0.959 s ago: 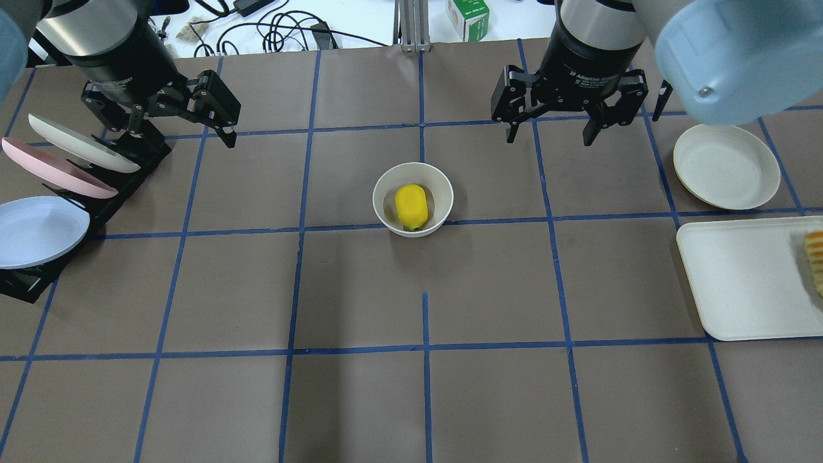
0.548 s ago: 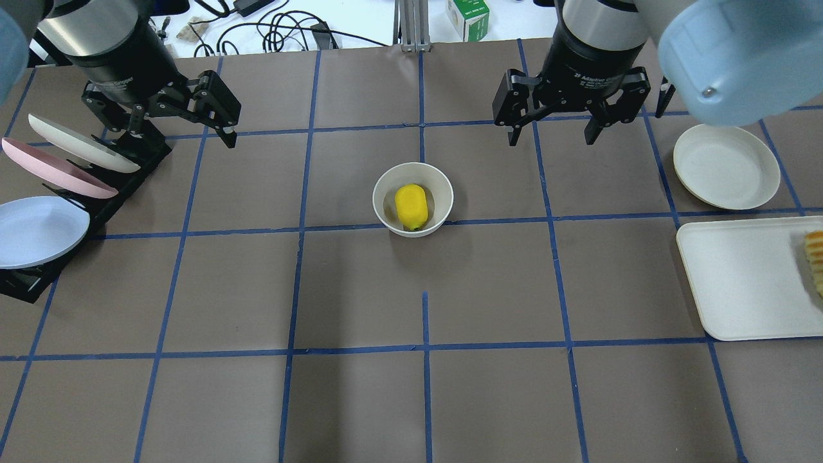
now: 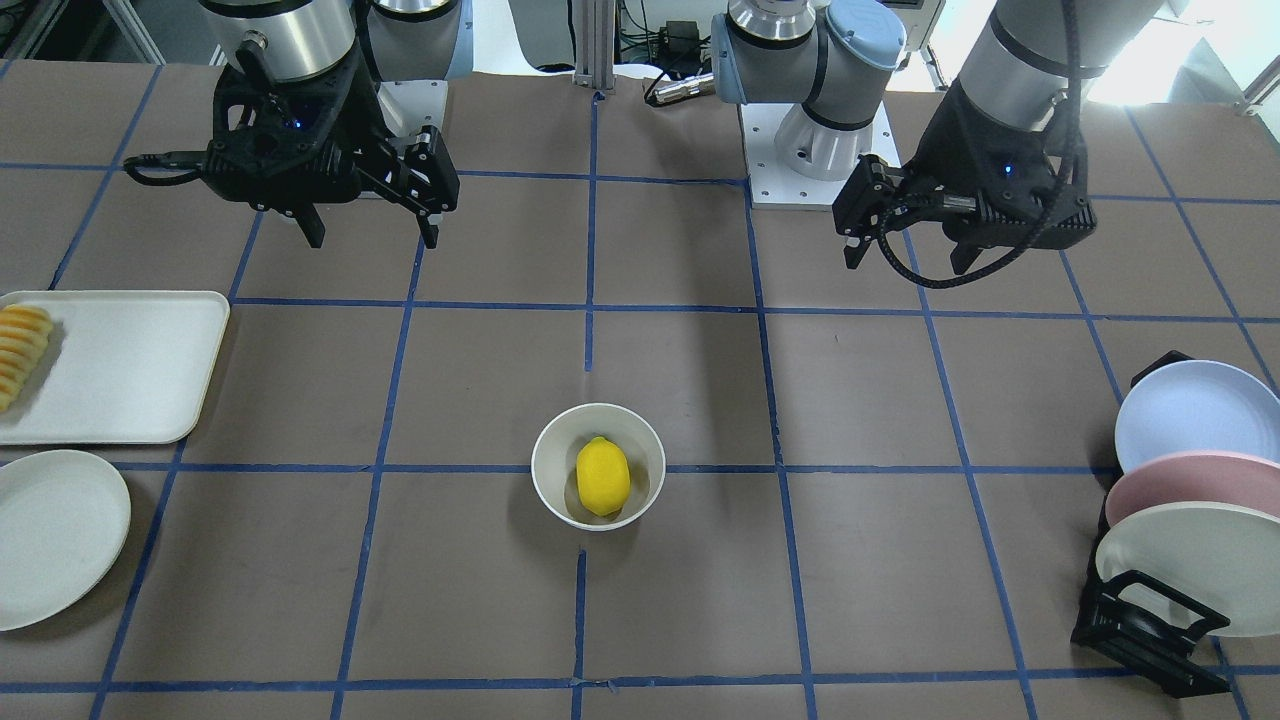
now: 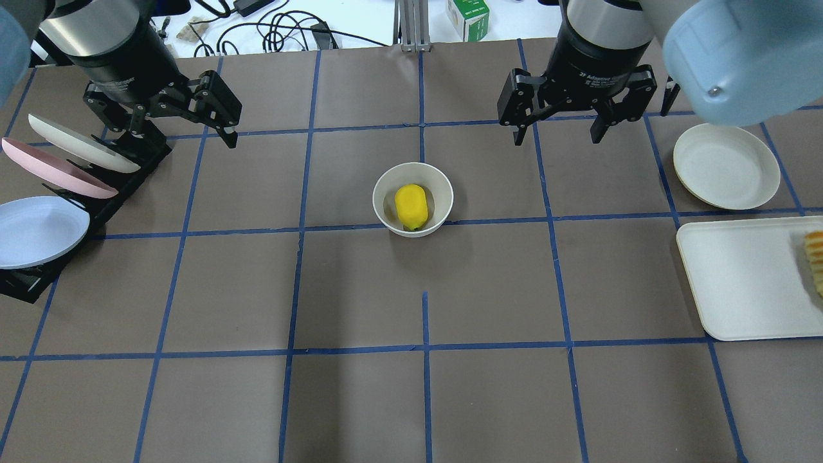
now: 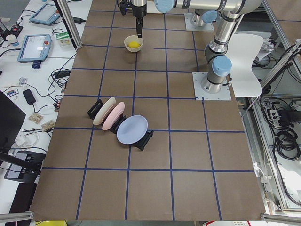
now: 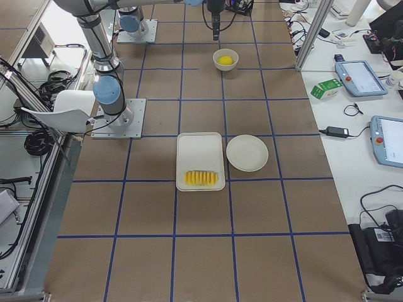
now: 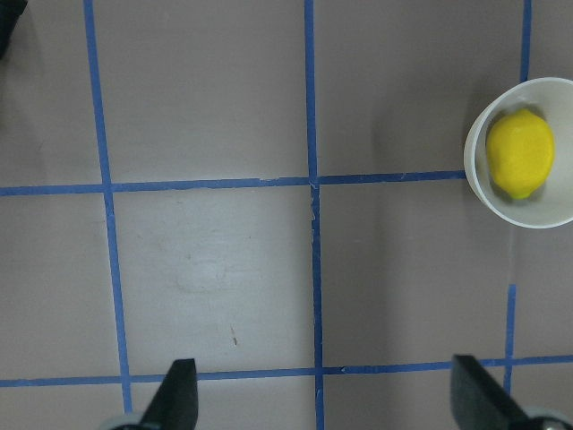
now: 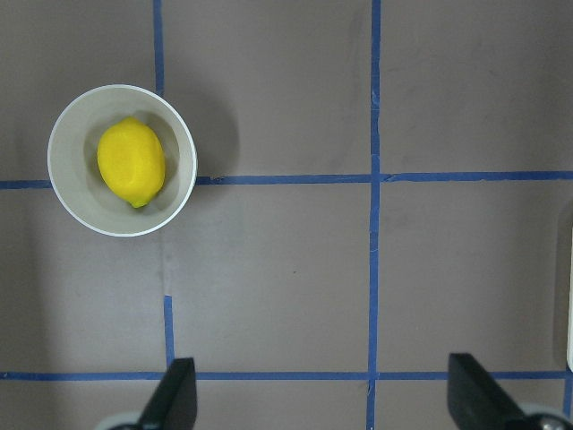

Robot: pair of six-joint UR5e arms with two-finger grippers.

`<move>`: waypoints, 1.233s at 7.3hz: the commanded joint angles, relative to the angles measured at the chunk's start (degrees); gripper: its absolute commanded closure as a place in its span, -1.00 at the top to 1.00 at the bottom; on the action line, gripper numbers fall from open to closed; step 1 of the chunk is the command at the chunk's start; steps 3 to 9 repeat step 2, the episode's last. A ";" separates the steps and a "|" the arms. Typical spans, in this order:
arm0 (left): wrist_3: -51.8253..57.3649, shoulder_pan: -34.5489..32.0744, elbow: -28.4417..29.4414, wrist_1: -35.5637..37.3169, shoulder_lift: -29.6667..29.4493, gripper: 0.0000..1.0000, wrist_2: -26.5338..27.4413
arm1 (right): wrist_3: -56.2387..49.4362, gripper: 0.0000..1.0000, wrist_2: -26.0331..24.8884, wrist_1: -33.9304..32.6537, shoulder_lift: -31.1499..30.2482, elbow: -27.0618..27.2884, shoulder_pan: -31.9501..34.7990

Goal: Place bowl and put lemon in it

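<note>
Front-facing view: the bowl (image 3: pixel 547 447) stood upright near the middle of the table (image 3: pixel 700 610), well apart from every edge, and held the lemon (image 3: pixel 603 477), which lay on its side against the bowl's floor. The right gripper (image 3: pixel 372 236) hung above the robot-side edge with its fingers spread and nothing between them. The left gripper (image 3: pixel 906 262) hung likewise, released and empty. Both were well apart from the bowl. Toward the table's right end a white tray (image 3: pixel 125 370) carried a row of sliced food (image 3: pixel 20 356) at its outer edge, and a flat plate (image 3: pixel 55 540) lay just beside the tray, holding nothing. Toward the left end a black rack (image 3: pixel 1140 625) held three plates (image 3: pixel 1190 500) on edge. Overhead view: the lemon sat fully inside the bowl's rim, and both grippers showed parted fingers. Side views: the bowl with the lemon showed small near the far end, detail too fine to judge. Left wrist view: the bowl appeared at the right border, partly cut off, with the fingertips wide apart. Right wrist view: the bowl and lemon appeared at upper left, with the fingertips wide apart.
</note>
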 commanded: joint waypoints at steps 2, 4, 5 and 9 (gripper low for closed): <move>0.00 0.00 0.00 -0.04 0.20 1.00 0.03 | -0.24 1.00 -0.74 0.19 -0.03 -0.03 -0.39; 0.00 0.00 0.00 -0.04 0.20 1.00 0.03 | -0.24 1.00 -0.74 0.19 -0.03 -0.03 -0.39; 0.00 0.00 0.00 -0.04 0.20 1.00 0.03 | -0.24 1.00 -0.74 0.19 -0.03 -0.03 -0.39; 0.00 0.00 0.00 -0.04 0.20 1.00 0.03 | -0.24 1.00 -0.74 0.19 -0.03 -0.03 -0.39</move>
